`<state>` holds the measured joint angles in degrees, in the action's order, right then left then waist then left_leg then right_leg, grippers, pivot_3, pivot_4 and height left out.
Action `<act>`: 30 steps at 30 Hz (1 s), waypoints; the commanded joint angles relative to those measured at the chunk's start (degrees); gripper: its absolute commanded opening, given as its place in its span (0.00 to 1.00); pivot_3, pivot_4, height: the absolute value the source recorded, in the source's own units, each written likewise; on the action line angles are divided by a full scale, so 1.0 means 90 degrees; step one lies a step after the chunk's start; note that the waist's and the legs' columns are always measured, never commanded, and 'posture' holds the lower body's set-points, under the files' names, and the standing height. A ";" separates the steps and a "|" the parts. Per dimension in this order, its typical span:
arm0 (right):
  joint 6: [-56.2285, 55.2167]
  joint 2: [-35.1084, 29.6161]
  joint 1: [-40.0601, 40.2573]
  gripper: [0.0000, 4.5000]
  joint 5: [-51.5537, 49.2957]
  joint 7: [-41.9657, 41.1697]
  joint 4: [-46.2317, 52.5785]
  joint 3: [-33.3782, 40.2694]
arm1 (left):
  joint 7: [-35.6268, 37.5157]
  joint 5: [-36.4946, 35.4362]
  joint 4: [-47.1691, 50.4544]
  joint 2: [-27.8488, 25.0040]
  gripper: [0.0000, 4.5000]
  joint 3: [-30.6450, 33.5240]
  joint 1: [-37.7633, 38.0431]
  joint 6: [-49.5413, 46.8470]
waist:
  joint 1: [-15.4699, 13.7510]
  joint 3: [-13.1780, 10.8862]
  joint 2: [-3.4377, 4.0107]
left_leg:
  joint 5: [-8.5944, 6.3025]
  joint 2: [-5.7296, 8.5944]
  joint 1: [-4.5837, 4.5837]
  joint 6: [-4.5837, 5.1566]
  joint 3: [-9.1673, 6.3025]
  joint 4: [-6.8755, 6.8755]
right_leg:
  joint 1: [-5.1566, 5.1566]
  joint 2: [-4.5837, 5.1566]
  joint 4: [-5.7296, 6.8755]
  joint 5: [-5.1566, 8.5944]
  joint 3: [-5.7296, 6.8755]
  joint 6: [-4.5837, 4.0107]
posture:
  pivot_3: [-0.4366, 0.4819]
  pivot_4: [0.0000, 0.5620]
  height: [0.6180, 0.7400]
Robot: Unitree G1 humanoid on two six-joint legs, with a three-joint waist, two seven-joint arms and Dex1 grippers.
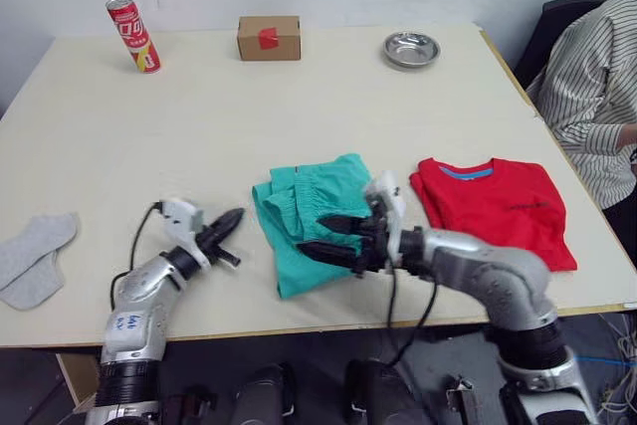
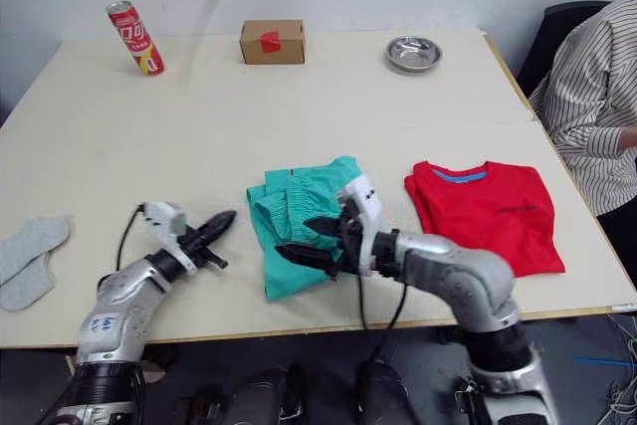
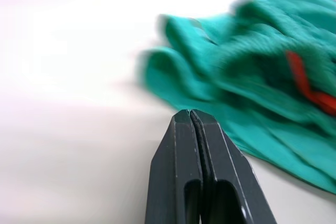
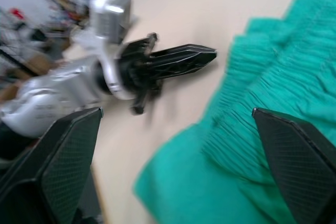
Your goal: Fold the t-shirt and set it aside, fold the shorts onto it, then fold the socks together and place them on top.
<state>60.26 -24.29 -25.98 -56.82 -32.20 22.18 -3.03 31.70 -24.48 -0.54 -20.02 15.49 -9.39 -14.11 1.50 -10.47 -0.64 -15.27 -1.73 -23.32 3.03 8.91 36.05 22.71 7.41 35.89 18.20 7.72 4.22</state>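
Teal-green cloth is what my next move turns on: the shorts [image 1: 311, 221] lie folded into a crumpled bundle near the front edge of the table [image 1: 299, 106], their long axis running roughly from 11 o'clock down to 5 o'clock. My right gripper [image 1: 332, 238] hovers right over their near right corner, jaws spread wide, one finger to each side of the gathered waistband in its wrist view, gripping nothing. My left gripper [image 1: 229, 222] sits just beside the shorts at their 9 o'clock, fingers pressed together and empty, tips aimed toward the cloth.

At 3 o'clock from the shorts, apart from them, lies the t-shirt [image 1: 496, 208], folded flat with its neckband toward the far side. I judge the shirt step done and the shorts ready to be carried across onto it. That carry runs toward 3 o'clock, and my right arm is plainly the nearer one, standing between the two garments. The risk I see is the bundle unfolding if I pinch only one layer.

The socks [image 1: 34, 256] wait at the table's far left, about 9 o'clock from the left gripper, well apart from it, untouched.
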 commanded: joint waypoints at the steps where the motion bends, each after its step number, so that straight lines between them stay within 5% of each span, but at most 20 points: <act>1: -0.0392 -0.0302 -0.0315 0.90 -0.0120 -0.0762 -0.0375 0.0556 | 0.0403 -0.0705 0.0628 -0.0266 0.00 0.0219 -0.0416 -0.0234 | -0.0010 -0.0003 -0.0005 | 0.0000 0.0000 0.0000 -0.0001 -0.0001 -0.0001 | -0.0002 0.0000 -0.0002 0.0000 0.0003 -0.0001 | 0.48 0.27 1.00; 6: -0.2661 -0.0352 -0.1007 0.54 0.1708 -0.1782 -0.2057 0.0178 | 0.1276 -0.0306 0.0653 -0.0726 0.00 -0.1014 -0.1281 -0.0599 | -0.0073 -0.0010 -0.0017 | -0.0004 0.0016 -0.0001 -0.0029 0.0006 0.0011 | -0.0011 0.0004 -0.0008 -0.0009 0.0004 0.0012 | 0.48 0.27 1.00; 13: -0.6129 0.0374 -0.2229 0.00 0.3947 -0.2588 -0.5342 -0.0525 | 0.1487 0.0749 -0.0692 -0.0258 0.00 -0.2265 -0.2340 -0.0026 | 0.0033 -0.0013 -0.0021 | 0.0032 0.0012 -0.0002 -0.0027 0.0054 0.0006 | -0.0005 -0.0020 -0.0001 -0.0018 -0.0015 0.0029 | 0.48 0.27 1.00; 22: -0.8419 0.1083 -0.2922 0.00 0.5285 -0.3342 -0.8262 -0.0905 | 0.1181 0.1513 -0.0855 -0.0187 0.00 -0.2740 -0.1583 -0.0016 | 0.0066 -0.0013 -0.0019 | 0.0036 -0.0008 0.0004 -0.0033 0.0064 0.0016 | -0.0006 -0.0037 0.0003 -0.0016 -0.0036 0.0029 | 0.48 0.27 1.00; 30: -0.8903 0.1004 -0.3559 0.00 0.5309 -0.1838 -0.9757 0.0121 | 0.0997 0.1443 -0.0099 -0.0279 0.00 -0.2559 -0.0804 -0.0458 | 0.0069 -0.0014 -0.0018 | 0.0043 0.0006 0.0025 -0.0068 0.0035 0.0016 | -0.0012 -0.0002 0.0015 -0.0029 -0.0029 0.0009 | 0.48 0.27 1.00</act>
<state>-18.66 -14.96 -56.68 -7.76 -49.55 -65.67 -4.58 40.67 -12.19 -1.77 -21.80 -6.51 -18.86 -16.25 2.12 -10.60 -0.80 -14.88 -1.69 -23.09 2.33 9.20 36.19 22.61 7.39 36.04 17.93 7.48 4.28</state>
